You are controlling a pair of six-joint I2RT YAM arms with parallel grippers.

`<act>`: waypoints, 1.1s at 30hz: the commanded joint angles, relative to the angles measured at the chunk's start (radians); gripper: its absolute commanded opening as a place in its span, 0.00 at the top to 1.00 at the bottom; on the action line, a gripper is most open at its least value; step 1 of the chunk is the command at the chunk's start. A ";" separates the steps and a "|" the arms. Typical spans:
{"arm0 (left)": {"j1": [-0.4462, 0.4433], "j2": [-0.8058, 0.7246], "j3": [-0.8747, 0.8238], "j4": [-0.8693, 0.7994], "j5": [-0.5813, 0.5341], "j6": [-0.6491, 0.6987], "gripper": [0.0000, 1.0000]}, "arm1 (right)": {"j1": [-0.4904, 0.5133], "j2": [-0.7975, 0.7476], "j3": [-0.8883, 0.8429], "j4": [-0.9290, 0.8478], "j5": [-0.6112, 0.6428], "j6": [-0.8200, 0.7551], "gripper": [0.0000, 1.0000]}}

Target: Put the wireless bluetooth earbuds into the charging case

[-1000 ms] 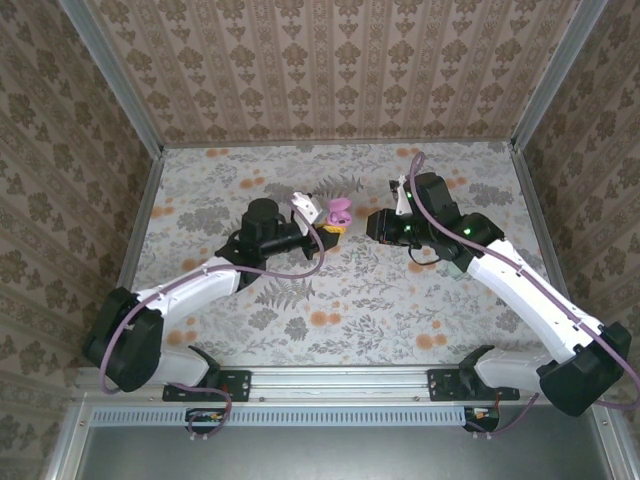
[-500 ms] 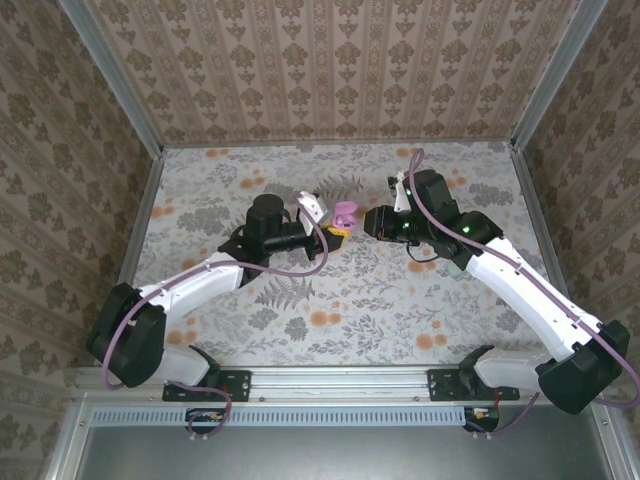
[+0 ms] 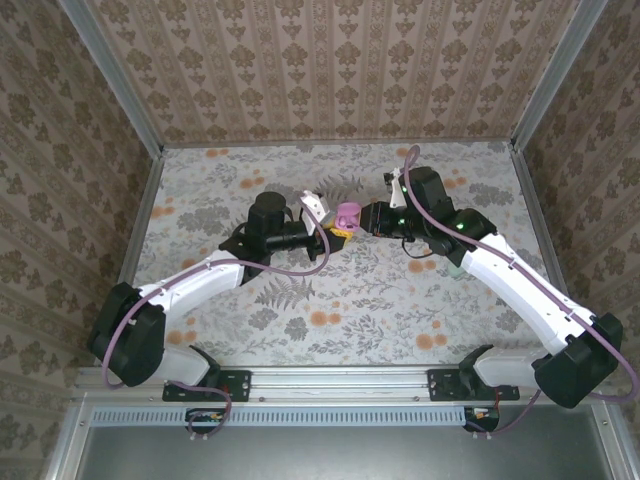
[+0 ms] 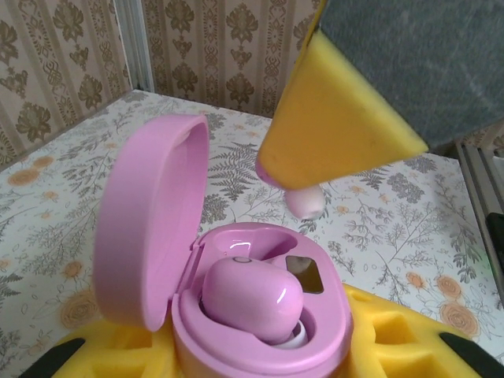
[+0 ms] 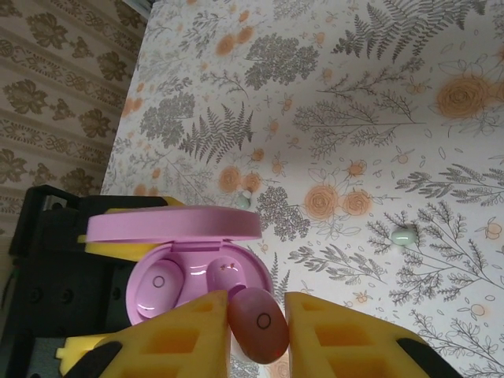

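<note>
My left gripper (image 3: 323, 222) is left of the table's (image 3: 400, 300) middle, its yellow pads pressed against the base of the case (image 4: 150, 228), so the pink case is pinched there and held off the table. The lid (image 5: 173, 226) stands open, tilted up on its hinge to the left in my left wrist view. One bud (image 4: 248, 299) sits in a socket of the case, its glossy pink back up; the socket beside it (image 4: 303, 272) is bare. Just right of the case, my right gripper (image 3: 368, 218) points left at it, its pads pinching the second bud (image 5: 258, 324). That bud hangs just above the open base, close to its rim; I cannot tell whether they touch
</note>
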 commanded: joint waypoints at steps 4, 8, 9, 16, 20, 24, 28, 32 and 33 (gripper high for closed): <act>-0.007 0.004 0.032 -0.012 0.027 0.024 0.72 | 0.003 0.012 0.038 0.019 -0.011 -0.017 0.76; -0.008 0.001 0.032 -0.011 0.034 0.019 0.72 | 0.009 0.026 0.042 0.025 -0.008 -0.017 0.76; -0.009 0.003 0.033 -0.012 0.038 0.017 0.72 | 0.012 0.031 0.043 0.028 -0.010 -0.015 0.76; -0.009 0.000 0.034 -0.008 0.044 0.012 0.73 | 0.021 0.046 0.041 0.040 -0.005 -0.018 0.76; -0.008 0.000 0.035 -0.008 0.043 0.010 0.72 | 0.024 0.052 0.043 0.040 -0.001 -0.021 0.76; -0.008 -0.002 0.035 -0.003 0.041 0.009 0.72 | 0.030 0.062 0.049 0.022 0.018 -0.037 0.76; -0.008 -0.002 0.033 0.009 0.034 0.003 0.72 | 0.041 0.070 0.058 0.001 0.029 -0.057 0.76; -0.008 0.001 0.031 0.022 0.026 -0.003 0.73 | 0.050 0.076 0.061 -0.012 0.035 -0.074 0.75; -0.007 0.001 0.029 0.023 0.025 -0.003 0.73 | 0.052 0.075 0.061 -0.012 0.036 -0.075 0.75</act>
